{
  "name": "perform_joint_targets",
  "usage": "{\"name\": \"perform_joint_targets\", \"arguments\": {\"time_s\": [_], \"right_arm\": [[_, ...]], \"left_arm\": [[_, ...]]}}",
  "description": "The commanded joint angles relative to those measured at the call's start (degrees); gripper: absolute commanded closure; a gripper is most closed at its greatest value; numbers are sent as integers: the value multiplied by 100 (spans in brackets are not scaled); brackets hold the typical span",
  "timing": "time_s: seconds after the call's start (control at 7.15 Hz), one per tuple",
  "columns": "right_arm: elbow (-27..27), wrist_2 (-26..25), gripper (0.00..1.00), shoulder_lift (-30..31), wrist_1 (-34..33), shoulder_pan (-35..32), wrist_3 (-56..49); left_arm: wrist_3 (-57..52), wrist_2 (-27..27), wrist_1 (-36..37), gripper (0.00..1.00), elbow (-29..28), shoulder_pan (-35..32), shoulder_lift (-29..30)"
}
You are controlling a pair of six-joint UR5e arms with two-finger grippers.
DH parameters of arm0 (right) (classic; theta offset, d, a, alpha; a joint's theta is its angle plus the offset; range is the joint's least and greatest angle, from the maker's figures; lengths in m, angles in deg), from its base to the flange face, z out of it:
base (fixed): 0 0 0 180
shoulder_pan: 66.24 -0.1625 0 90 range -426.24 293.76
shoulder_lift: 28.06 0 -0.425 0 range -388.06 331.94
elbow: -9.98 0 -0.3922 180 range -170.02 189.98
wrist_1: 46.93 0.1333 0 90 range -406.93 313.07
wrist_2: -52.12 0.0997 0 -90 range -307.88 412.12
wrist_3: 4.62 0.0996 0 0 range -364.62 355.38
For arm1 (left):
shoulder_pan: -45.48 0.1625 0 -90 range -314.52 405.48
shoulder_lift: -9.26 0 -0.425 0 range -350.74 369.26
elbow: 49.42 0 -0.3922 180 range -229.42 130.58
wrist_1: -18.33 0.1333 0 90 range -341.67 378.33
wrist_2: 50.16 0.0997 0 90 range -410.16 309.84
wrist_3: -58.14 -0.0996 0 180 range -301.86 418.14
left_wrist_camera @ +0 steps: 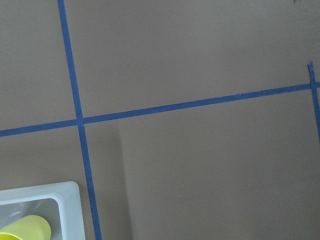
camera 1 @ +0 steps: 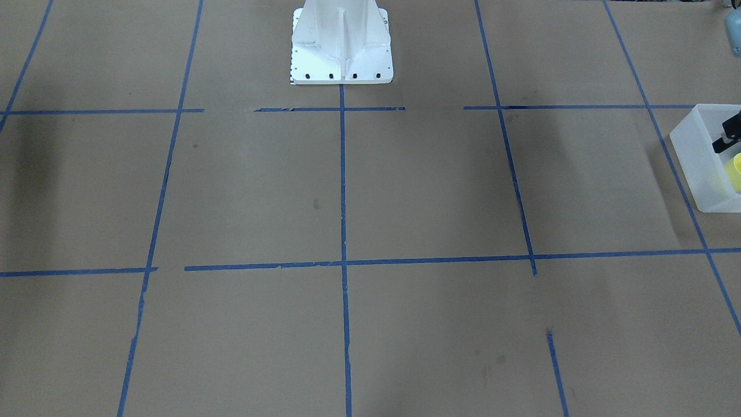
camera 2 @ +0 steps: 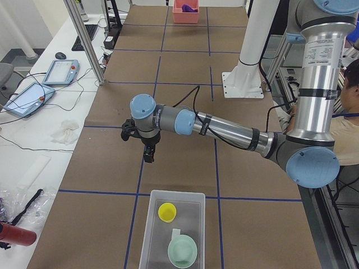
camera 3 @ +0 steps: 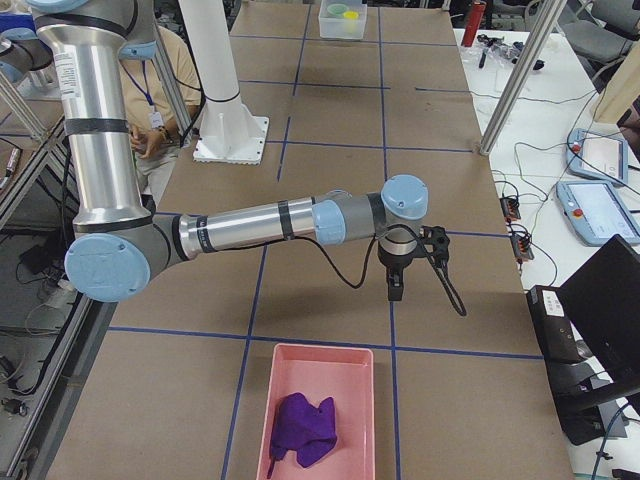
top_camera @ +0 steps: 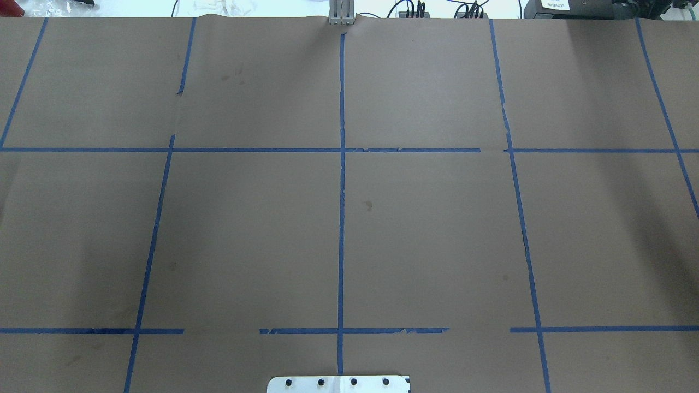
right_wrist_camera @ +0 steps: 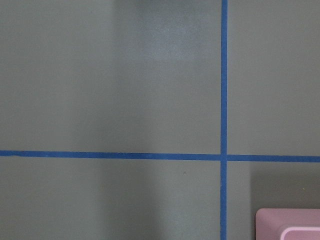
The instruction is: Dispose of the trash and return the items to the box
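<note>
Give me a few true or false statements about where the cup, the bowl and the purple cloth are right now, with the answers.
1. The cup is inside the box. True.
2. The bowl sits on the bare table. False: it lies in the box, beside the cup.
3. The cloth lies in the pink tray. True.
4. The left gripper holds the cup. False: the cup stands in the box, and the gripper hangs over the table, apart from it.
</note>
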Motion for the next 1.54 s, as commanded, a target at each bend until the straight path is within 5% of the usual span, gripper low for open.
{"name": "perform_joint_targets", "arguments": {"time_s": [0.0, 0.56, 1.4], "right_arm": [[101, -28, 0, -42, 9, -38, -57], [215, 25, 0, -16, 18, -47, -178], [33, 909, 0, 1, -43, -161, -689]], "left_arm": [[32, -7, -16, 0, -45, 7, -32], [32, 1, -245, 0, 333, -45, 55], [14, -16, -201, 0, 780, -889, -66]]}}
